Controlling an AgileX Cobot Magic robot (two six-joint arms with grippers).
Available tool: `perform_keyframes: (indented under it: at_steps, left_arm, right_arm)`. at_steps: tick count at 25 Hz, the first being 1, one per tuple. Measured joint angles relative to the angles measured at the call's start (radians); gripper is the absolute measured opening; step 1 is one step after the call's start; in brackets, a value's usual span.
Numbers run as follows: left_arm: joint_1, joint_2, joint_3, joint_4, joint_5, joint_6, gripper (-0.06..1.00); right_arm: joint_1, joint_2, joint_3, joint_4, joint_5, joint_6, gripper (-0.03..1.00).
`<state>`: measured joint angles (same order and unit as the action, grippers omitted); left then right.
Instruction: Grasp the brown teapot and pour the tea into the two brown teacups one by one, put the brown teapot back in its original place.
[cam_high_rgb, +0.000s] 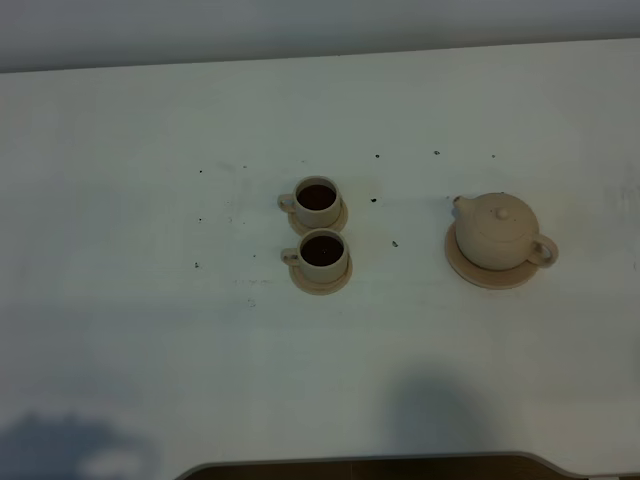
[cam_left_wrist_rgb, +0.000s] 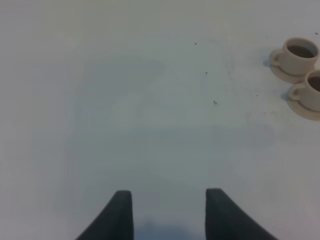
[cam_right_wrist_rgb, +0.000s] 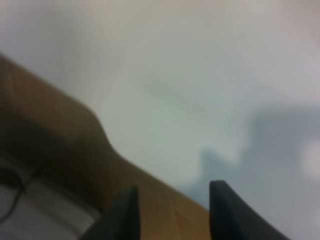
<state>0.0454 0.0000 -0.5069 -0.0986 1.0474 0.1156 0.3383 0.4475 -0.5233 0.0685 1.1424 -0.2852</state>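
The beige-tan teapot (cam_high_rgb: 497, 230) sits upright on its wide saucer (cam_high_rgb: 489, 275) at the right of the table, lid on, spout pointing up-left. The two small beige teacups (cam_high_rgb: 317, 199) (cam_high_rgb: 322, 252) stand on their small saucers in the middle, one behind the other, both holding dark tea. They also show in the left wrist view (cam_left_wrist_rgb: 298, 54) (cam_left_wrist_rgb: 311, 89). Neither arm shows in the exterior view. My left gripper (cam_left_wrist_rgb: 169, 196) is open and empty over bare table, left of the cups. My right gripper (cam_right_wrist_rgb: 172, 192) is open and empty near the table's front edge.
The white table (cam_high_rgb: 150, 330) has a few small dark specks around the cups. Its front edge has a curved brown cut-out (cam_high_rgb: 360, 466), also seen in the right wrist view (cam_right_wrist_rgb: 60, 135).
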Motion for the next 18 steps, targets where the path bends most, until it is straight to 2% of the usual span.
perform_keyframes:
  at_steps: [4,12,15,18]
  left_arm:
    - [0.000,0.001,0.000,0.000,0.000,0.000,0.37]
    - [0.000,0.000,0.000,0.000,0.000,0.000,0.37]
    - [0.000,0.001,0.000,0.000,0.000,0.000,0.37]
    - [0.000,0.000,0.000,0.000,0.000,0.000,0.37]
  right_arm:
    - [0.000,-0.002,0.025,-0.006,-0.049,0.033,0.33]
    - [-0.015,-0.017,0.028,-0.009,-0.059,0.042,0.32]
    - [-0.093,-0.061,0.028,-0.009,-0.062,0.042,0.32]
    - [-0.208,-0.125,0.028,-0.012,-0.062,0.042,0.32]
